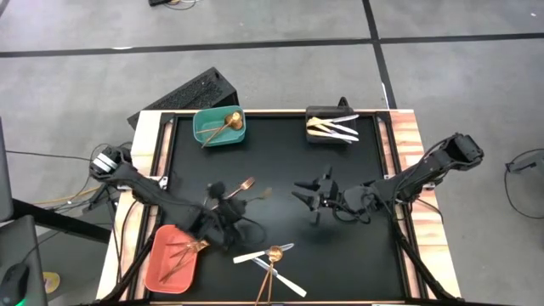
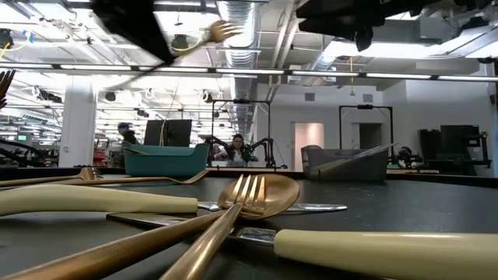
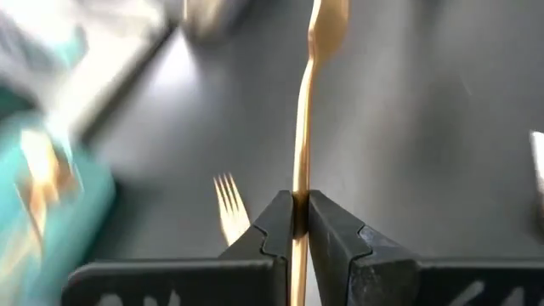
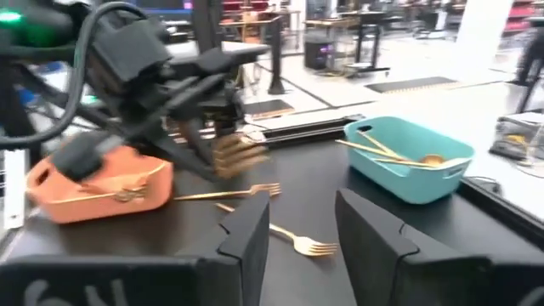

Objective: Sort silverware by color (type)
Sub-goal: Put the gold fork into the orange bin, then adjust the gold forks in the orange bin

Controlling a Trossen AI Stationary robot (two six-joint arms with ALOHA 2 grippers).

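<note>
My left gripper (image 1: 223, 197) is over the mat's middle left, shut on a gold fork (image 1: 244, 184). That fork shows raised in the low view (image 2: 221, 31). Two more gold forks lie flat on the mat under it (image 4: 231, 194) (image 4: 299, 242). My right gripper (image 1: 315, 197) hovers open at the mat's middle right, touching nothing. White-handled knives, a gold spoon and a gold fork lie crossed in a pile (image 1: 272, 257) at the near edge. Gold spoons sit in the teal bin (image 1: 219, 127), knives in the black bin (image 1: 331, 124), forks in the salmon bin (image 1: 172, 259). My left gripper pinches the gold fork's handle (image 3: 299, 197) between its two fingers (image 3: 333, 228). The fork runs straight on ahead of the fingers, with its head (image 3: 327, 15) at the far end. It is lifted clear of the mat.
The black mat (image 1: 357, 246) has free room at its near right and between the two grippers. Wooden table edges (image 1: 408, 144) frame the mat. A black keyboard-like object (image 1: 191, 93) lies beyond the far left corner. A person (image 2: 236, 148) sits in the room behind.
</note>
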